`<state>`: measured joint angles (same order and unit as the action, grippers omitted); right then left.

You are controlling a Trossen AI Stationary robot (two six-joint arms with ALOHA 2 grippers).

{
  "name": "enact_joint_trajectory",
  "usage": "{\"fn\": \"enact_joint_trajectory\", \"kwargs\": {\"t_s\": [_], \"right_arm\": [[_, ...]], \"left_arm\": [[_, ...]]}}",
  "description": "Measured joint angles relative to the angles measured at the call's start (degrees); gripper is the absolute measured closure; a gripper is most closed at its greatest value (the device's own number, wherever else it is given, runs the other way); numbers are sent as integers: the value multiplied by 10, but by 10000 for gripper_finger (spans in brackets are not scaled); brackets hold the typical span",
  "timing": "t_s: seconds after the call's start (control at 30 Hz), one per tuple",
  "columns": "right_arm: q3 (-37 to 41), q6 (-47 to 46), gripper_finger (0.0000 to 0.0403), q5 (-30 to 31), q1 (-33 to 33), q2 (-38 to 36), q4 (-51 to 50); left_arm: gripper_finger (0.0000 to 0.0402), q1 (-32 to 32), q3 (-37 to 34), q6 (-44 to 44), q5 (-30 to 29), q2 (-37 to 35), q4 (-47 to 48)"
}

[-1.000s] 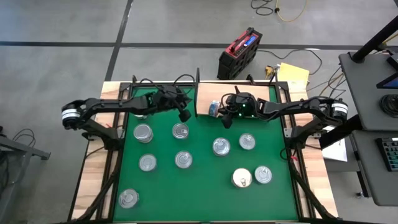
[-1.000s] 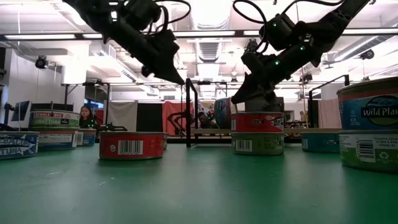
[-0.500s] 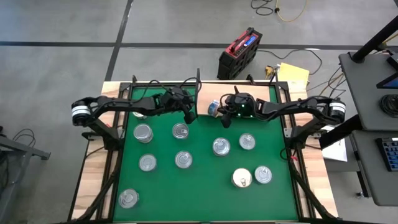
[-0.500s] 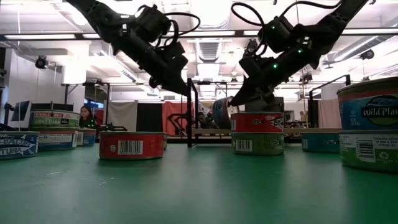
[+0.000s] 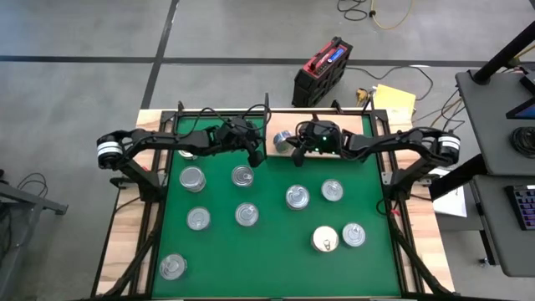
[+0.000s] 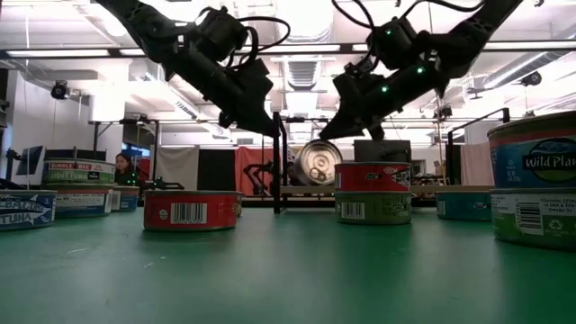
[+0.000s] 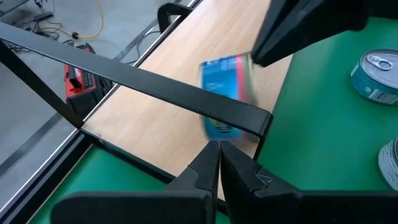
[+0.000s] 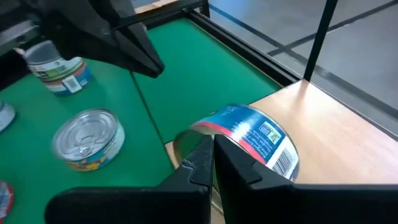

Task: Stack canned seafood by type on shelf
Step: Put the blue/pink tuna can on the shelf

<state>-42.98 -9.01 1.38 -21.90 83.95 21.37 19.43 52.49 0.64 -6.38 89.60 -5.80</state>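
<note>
Blue-sided tin lies tipped on the shelf — rigid, slick, rolls; my right pincer pressed together — grasp across its rim.

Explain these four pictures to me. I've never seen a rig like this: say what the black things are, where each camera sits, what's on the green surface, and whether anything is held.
The black things are two robot arms, each ending in a two-finger gripper. One picture looks straight down on the table, one looks level across it, and two come from cameras on the arms' wrists. The green mat carries short round seafood tins, standing upright. At its far edge lies a pale wooden shelf. One blue tin is tipped on its edge there. The left gripper and right gripper are both shut and hold nothing. The right one's tips are right at that tin, perhaps nudging it.
</note>
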Motion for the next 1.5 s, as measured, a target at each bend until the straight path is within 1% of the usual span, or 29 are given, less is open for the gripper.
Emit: {"fn": "enact_joint_trajectory", "kwargs": {"t_s": [0.3, 0.4, 0.57, 0.6, 0.7, 0.73, 0.77, 0.8, 0.87, 0.9, 1.17, 1.33, 1.5], "right_arm": [[-35, 7, 394, 3, -25, 59, -8], [-44, 13, 394, 3, -25, 60, -18], [-52, 24, 394, 1, -28, 41, -31], [-56, 26, 394, 2, -29, 37, -36], [-62, 29, 394, 3, -31, 32, -52], [-64, 29, 394, 3, -31, 31, -54], [-64, 29, 394, 3, -31, 31, -55], [-64, 30, 394, 2, -31, 31, -57], [-65, 30, 394, 2, -30, 31, -63], [-65, 28, 394, 2, -30, 31, -72], [-60, 24, 394, 2, -30, 24, -92], [-41, 16, 394, 2, -30, 29, -59], [-24, 5, 394, 3, -31, 35, -24]], "left_arm": [[402, 0, 0, 1, 0, 0, -1], [402, 0, 0, 4, -1, 0, 0], [402, 0, 0, 32, -8, -12, 19], [402, 0, 0, 35, -19, -17, 23], [402, 2, 0, 55, -75, -32, 56], [402, 6, 0, 67, -83, -33, 66], [402, 11, 0, 78, -76, -33, 70], [402, 19, 0, 87, -52, -32, 69], [402, 38, 0, 105, 25, -26, 64], [402, 46, -2, 110, 53, -21, 62], [402, 82, -17, 118, 65, -16, -1], [402, 87, -48, 121, 71, 5, -88], [402, 87, -51, 124, 71, 43, -154]]}}
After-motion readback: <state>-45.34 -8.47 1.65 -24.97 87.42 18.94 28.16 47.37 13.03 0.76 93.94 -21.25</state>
